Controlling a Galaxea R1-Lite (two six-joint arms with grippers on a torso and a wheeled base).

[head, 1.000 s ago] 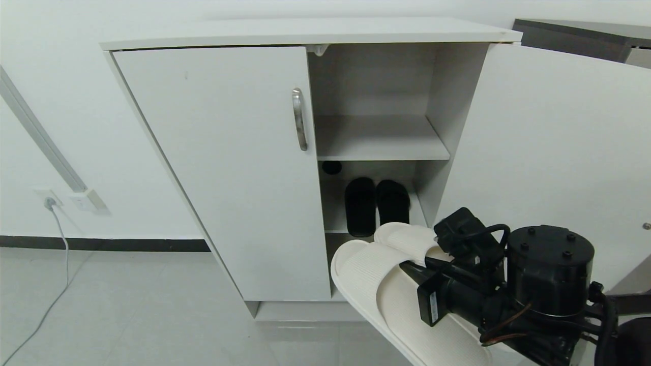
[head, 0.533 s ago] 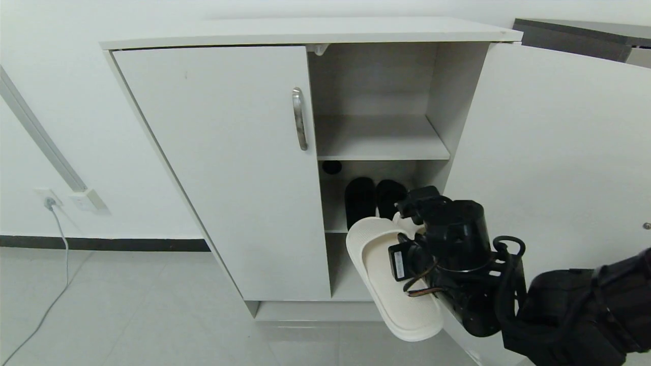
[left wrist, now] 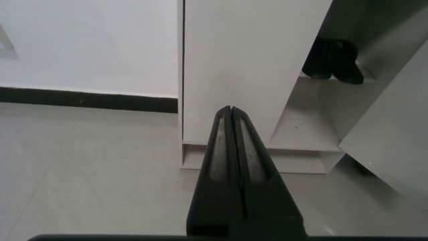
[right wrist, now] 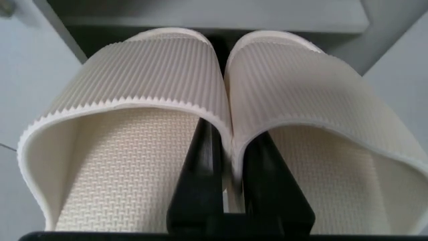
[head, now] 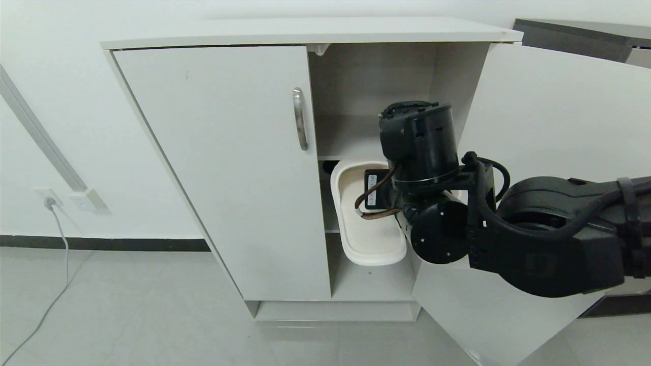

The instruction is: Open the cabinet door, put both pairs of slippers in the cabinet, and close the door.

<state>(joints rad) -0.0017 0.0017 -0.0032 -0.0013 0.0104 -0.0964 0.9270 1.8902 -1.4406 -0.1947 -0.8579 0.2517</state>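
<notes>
The white cabinet (head: 213,152) has its left door closed and its right door (head: 549,117) swung wide open. My right arm reaches into the opening at the height of the middle shelf. Its gripper (right wrist: 226,157) is shut on the pair of white slippers (right wrist: 221,87), pinching their inner walls together. In the head view one white slipper (head: 358,229) hangs over the middle shelf's front edge. The pair of black slippers (left wrist: 334,59) lies on that middle shelf. My left gripper (left wrist: 231,117) hangs shut with nothing in it, low over the floor in front of the cabinet.
The upper shelf (head: 346,137) and the bottom compartment (head: 366,284) hold nothing. The closed door carries a metal handle (head: 300,119). A wall socket with a cable (head: 48,203) is at the left. A grey unit (head: 574,30) stands behind the open door.
My right arm has risen and pushed forward, carrying the white slippers from low in front of the cabinet into the opening at middle-shelf height, where they now cover the black pair in the head view.
</notes>
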